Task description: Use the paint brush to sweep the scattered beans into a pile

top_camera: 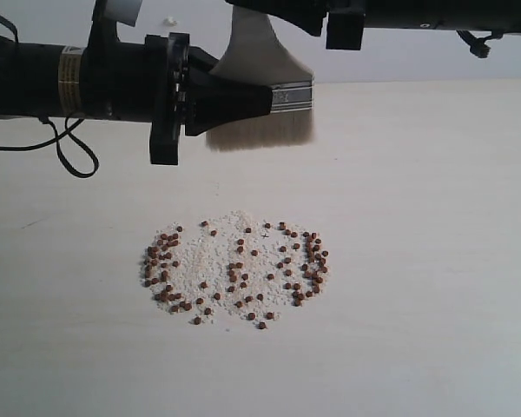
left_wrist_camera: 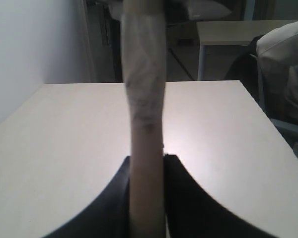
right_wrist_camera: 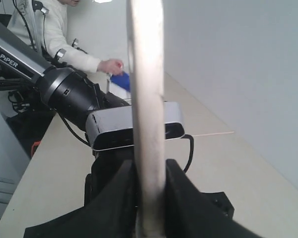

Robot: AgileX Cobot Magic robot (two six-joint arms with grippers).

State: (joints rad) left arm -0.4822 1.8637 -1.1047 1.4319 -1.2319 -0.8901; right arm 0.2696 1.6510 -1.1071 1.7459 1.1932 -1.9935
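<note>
Jointly, left gripper (left_wrist_camera: 148, 166) and right gripper (right_wrist_camera: 149, 171) clamped the cream-bristled wooden paint brush (top_camera: 260, 130) near the far edge of the tabletop (top_camera: 434, 261), beyond round reddish-brown beans (top_camera: 313, 252).

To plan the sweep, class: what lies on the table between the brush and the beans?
Nothing. In the exterior view, only bare table shows between the brush bristles and the beans; pale crumbs lie only among the beans.
</note>
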